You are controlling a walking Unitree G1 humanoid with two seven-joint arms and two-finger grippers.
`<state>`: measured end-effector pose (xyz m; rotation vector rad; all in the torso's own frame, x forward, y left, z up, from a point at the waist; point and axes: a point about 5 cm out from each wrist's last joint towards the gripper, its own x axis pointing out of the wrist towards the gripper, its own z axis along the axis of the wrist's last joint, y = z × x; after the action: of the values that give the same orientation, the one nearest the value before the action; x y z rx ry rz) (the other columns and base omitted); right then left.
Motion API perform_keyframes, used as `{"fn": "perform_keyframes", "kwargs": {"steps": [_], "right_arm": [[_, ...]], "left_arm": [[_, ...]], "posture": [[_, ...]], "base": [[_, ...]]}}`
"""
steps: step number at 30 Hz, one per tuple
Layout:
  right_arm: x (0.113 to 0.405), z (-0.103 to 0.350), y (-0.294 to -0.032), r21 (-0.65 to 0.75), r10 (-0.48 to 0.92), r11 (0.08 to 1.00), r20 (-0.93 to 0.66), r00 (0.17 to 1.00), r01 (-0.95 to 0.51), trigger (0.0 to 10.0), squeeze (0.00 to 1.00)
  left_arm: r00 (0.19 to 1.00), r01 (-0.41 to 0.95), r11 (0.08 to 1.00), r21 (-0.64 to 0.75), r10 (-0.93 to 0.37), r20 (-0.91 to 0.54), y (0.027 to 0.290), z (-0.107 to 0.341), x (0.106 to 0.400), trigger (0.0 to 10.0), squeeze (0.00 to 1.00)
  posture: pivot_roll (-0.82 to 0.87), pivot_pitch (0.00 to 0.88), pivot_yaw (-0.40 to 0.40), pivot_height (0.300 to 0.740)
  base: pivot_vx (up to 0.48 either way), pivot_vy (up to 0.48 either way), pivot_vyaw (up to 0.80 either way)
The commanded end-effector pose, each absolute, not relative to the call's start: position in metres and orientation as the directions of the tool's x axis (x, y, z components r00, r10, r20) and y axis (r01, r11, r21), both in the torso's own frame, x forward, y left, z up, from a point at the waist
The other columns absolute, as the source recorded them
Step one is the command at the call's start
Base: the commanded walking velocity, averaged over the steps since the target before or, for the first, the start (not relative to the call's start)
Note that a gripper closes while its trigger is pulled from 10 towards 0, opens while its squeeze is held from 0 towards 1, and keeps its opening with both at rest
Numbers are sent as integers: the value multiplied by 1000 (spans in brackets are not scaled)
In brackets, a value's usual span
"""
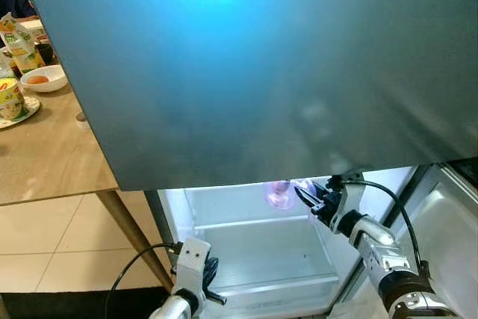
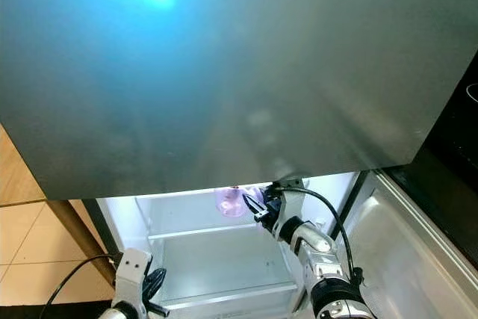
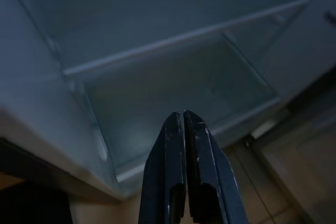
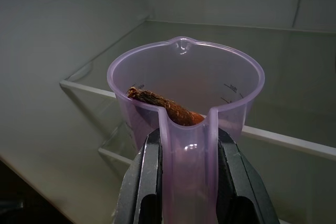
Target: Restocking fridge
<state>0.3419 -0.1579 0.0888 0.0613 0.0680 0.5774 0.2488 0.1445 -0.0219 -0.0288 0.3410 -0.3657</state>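
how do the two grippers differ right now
The right gripper is clamped on the handle of a purple measuring cup with a carrot inside; the left gripper is shut on nothing. The right reaches up into the open fridge at shelf height; the left sits low before it. Both have black fingers.

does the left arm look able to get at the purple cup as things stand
Probably not easily: the purple cup is clamped by the right gripper up at the fridge's upper shelf, while the left gripper, fingers shut, sits low outside the fridge.
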Motion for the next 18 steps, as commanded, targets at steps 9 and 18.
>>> {"fn": "perform_keyframes", "kwargs": {"steps": [9,18], "right_arm": [[344,93,-163,79,544,838,-42,838,-540,10000,0],[344,96,-168,79,539,841,-43,841,-535,10000,0]], "left_arm": [[904,332,940,-83,-342,-256,142,-12,258,10000,0],[902,337,937,-96,-351,-251,135,-12,258,10000,0]], "posture": [[-87,0,13,675],[-88,0,11,630]], "base": [[0,0,0],[0,0,0]]}}
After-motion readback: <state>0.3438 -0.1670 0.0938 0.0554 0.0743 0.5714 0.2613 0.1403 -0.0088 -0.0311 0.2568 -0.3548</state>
